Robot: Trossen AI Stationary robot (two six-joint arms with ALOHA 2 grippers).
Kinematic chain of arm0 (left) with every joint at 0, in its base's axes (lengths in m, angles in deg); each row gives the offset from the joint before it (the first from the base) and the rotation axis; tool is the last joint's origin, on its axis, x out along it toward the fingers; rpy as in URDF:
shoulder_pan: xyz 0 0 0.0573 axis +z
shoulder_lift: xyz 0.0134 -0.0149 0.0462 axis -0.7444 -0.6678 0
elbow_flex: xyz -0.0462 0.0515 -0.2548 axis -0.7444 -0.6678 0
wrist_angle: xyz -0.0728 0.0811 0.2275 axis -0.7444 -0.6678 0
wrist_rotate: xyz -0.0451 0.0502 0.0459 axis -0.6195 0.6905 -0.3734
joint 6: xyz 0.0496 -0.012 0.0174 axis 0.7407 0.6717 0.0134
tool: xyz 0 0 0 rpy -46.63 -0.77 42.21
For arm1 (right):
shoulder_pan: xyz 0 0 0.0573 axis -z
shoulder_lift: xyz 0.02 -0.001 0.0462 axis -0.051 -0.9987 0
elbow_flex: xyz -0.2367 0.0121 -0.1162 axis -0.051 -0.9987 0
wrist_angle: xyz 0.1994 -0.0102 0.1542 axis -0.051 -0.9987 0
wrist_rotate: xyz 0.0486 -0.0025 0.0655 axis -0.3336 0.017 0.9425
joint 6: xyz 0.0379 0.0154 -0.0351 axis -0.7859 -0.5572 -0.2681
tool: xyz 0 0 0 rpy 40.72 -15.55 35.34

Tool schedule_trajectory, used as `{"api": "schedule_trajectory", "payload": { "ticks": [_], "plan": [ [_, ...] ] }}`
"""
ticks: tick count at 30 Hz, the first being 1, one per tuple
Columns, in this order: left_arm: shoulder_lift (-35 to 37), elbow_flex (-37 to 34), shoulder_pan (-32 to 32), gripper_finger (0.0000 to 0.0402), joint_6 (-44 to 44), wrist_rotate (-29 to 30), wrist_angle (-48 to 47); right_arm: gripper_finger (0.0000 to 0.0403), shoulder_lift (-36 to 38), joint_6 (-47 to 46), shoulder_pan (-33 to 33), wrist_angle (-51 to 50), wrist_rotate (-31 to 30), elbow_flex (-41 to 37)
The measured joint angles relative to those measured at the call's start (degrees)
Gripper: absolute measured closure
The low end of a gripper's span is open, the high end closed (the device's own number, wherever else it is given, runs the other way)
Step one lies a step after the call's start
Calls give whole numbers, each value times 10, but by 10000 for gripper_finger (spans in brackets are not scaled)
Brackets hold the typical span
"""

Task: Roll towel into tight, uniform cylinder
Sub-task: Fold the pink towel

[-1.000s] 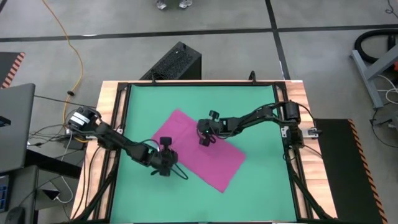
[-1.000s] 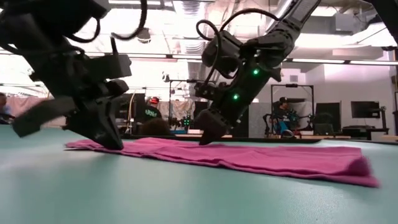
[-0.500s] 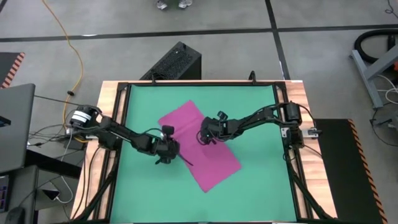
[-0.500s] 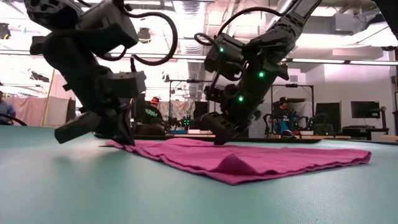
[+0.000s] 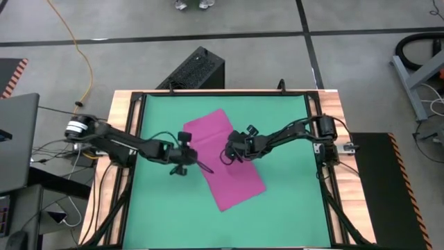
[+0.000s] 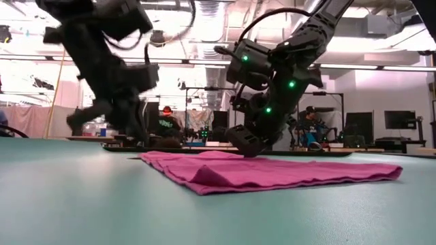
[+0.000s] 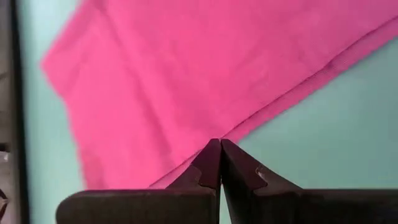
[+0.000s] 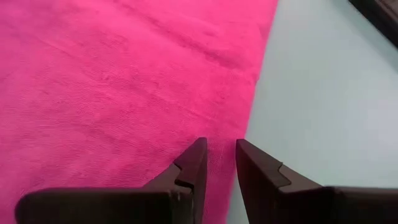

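Note:
The magenta-pink towel [image 5: 223, 160] lies flat on the green mat [image 5: 291, 201], its long axis running from far-left to near-right; its white tag does not show. In the low view [image 6: 286, 171] its near corner bulges in a low fold. My left gripper [image 5: 194, 161] is shut at the towel's left long edge [image 7: 267, 106] and looks raised in the low view [image 6: 136, 136]. My right gripper [image 5: 229, 154] is on the towel close to its right long edge, its fingers a narrow gap apart [image 8: 221, 146]. My left gripper's shut tips stand over the towel's left long edge [image 7: 193, 163]; I cannot tell whether they touch it. My right gripper comes slanting down from the table's right. Its fingertips [image 8: 198, 152] rest on the towel's top surface [image 8: 186, 124] beside the right long edge, and the cloth stays flat on the mat.
Bare green mat lies on all sides of the towel, widest at the near left. The wooden table frame [image 5: 125, 139] borders the mat. A black box [image 5: 198, 69] stands beyond the far edge. People [image 6: 310, 126] show in the room behind.
The towel has turned about on the mat around my right gripper's spot: its near end has swung toward the table's left, and it now lies more near-to-far. My left gripper has gone toward the far edge along the towel's left edge. My right gripper has hardly moved.

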Motion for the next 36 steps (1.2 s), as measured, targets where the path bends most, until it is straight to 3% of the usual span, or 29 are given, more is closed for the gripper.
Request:
{"api": "schedule_trajectory", "payload": {
  "ticks": [5, 9, 11, 16, 20, 24, 36],
  "plan": [
    [82, 0, 25, 401, 19, -12, 2, 296, 38, 18, -26, 12, -11, 0],
    [115, -14, 67, 401, 28, -112, 91, 296, 74, 64, -33, 36, -31, 0],
    [120, -42, 88, 401, 30, -128, 153, 296, 88, 90, -27, 51, -31, 1],
    [107, -115, 157, 401, -5, -124, 238, 296, 94, 135, 1, 77, -18, 1],
    [98, -141, 199, 401, -64, -112, 244, 296, 81, 135, 30, 81, 35, 1],
    [95, -146, 238, 401, -90, -111, 245, 296, 75, 126, 37, 59, 43, 1],
    [-2, -146, 323, 401, -67, -200, 277, 296, 76, 25, -43, -69, 30, 1]
  ]
}}
